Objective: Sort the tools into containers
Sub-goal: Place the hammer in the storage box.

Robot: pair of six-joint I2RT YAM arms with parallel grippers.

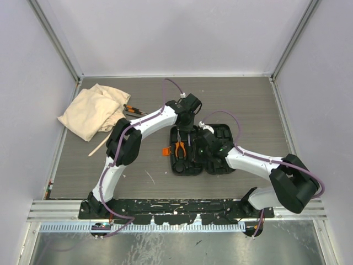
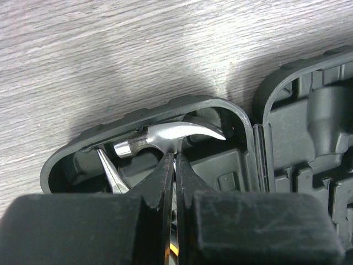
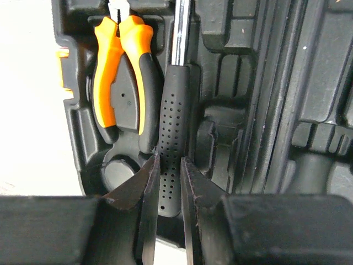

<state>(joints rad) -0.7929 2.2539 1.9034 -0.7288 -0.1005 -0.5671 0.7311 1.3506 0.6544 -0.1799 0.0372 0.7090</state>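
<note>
Black moulded case lay opened flat at the middle of the desk, two halves side by side, with an orange latch on its left edge.

Left half: the pliers sat in their shaped recess, orange-and-black handles toward the near edge and steel nose toward the far edge. The hammer lay just right of the pliers and parallel to them. Its steel head was in the far end of this half, under the rim, and its black perforated grip was at the near end.

Left gripper was over the far end of that half. Its fingers were pinched together on the hammer's thin neck, just below the head.

Right gripper was over the near end of the same recess. Its fingers stood narrow, one on each side of the perforated grip. I could not tell whether they pressed on it or only flanked it.

A beige cloth bag was crumpled at the far-left corner of the desk, contents not visible. Other orange-and-black tools lay on the desk against the bag's right side, too small to identify.
</note>
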